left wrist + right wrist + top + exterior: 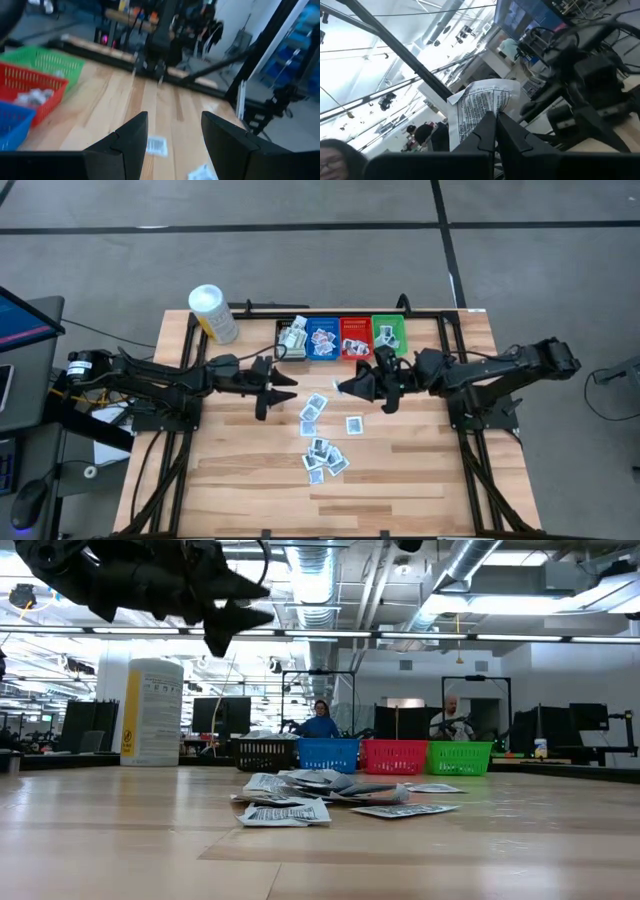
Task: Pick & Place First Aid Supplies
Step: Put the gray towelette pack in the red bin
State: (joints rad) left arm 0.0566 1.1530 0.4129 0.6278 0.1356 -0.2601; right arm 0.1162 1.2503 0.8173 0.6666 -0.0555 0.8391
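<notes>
Four small plastic bins stand in a row at the far edge of the pale wooden table point(400, 480): a black bin point(291, 337), a blue bin point(322, 337), a red bin point(355, 337) and a green bin point(390, 331), each with some flat packets inside. To their left, near the far left corner, stands a white cylindrical tub with a yellow label point(213, 313). Scattered flat white first aid packets with blue and dark print point(322, 450) lie loose on the middle of the table, in front of the bins, some overlapping in a small heap nearer the front edge and a few single ones farther back. The left end effector point(283, 386) hangs above the table just left of the loose packets and in front of the black bin, its two dark fingers point(131, 142) standing apart with nothing between them. The right end effector point(345, 387) is lifted above the table just in front of the red bin, to the right of the left one and close to it; its fingers are pressed together on one white printed packet point(480, 112), which sticks out past the fingertips, slightly crumpled. In the low view, two people show far behind the bins in the room beyond the table.
</notes>
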